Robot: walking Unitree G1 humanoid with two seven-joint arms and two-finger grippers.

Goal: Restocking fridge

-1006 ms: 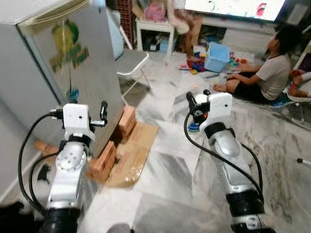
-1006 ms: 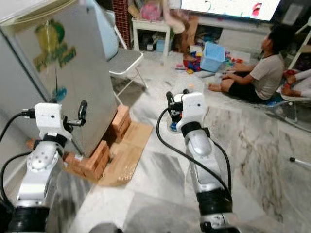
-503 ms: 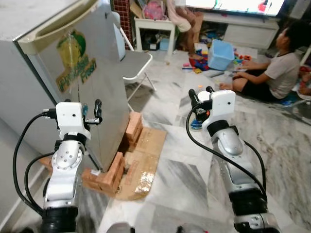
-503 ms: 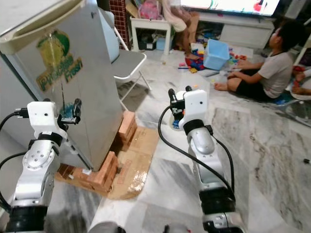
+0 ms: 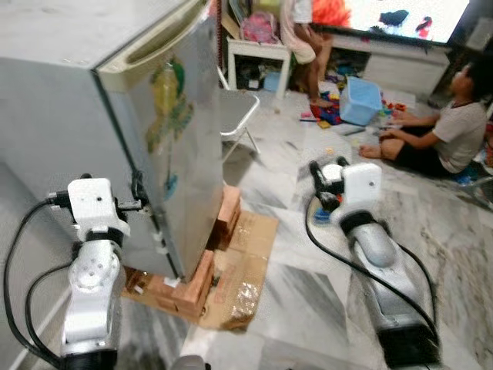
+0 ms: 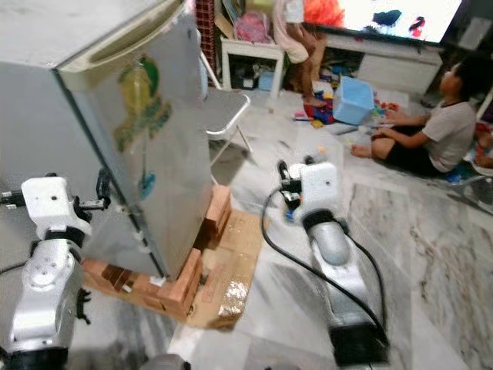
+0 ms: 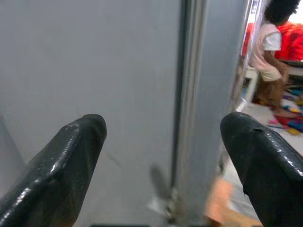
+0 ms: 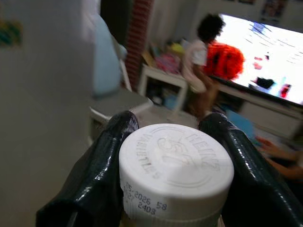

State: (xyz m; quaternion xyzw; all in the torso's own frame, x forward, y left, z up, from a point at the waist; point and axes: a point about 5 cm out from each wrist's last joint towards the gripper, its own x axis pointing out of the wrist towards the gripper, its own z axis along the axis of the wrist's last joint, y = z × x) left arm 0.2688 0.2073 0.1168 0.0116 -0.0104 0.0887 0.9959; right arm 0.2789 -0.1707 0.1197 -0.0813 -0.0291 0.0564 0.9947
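The grey fridge (image 5: 177,139) stands at my left with its door shut, a green and yellow sticker on the door front. My left gripper (image 5: 139,189) is open at the door's edge; in the left wrist view its fingers (image 7: 71,156) straddle the seam between the door and the fridge body (image 7: 189,104) without touching it. My right gripper (image 5: 323,173) is held up in front of me, shut on a bottle with a white screw cap (image 8: 176,163). The bottle's body is hidden below the cap.
The fridge rests on stacked bricks (image 5: 204,270) over a sheet of cardboard (image 5: 250,262). A white folding chair (image 5: 235,112) stands beyond the fridge. A child (image 5: 451,131) sits on the marble floor at the far right among toys and a blue bin (image 5: 360,100).
The camera has swung, so the fridge looms larger. My left gripper has gone from the door front to the door's side edge. The right gripper still holds the bottle.
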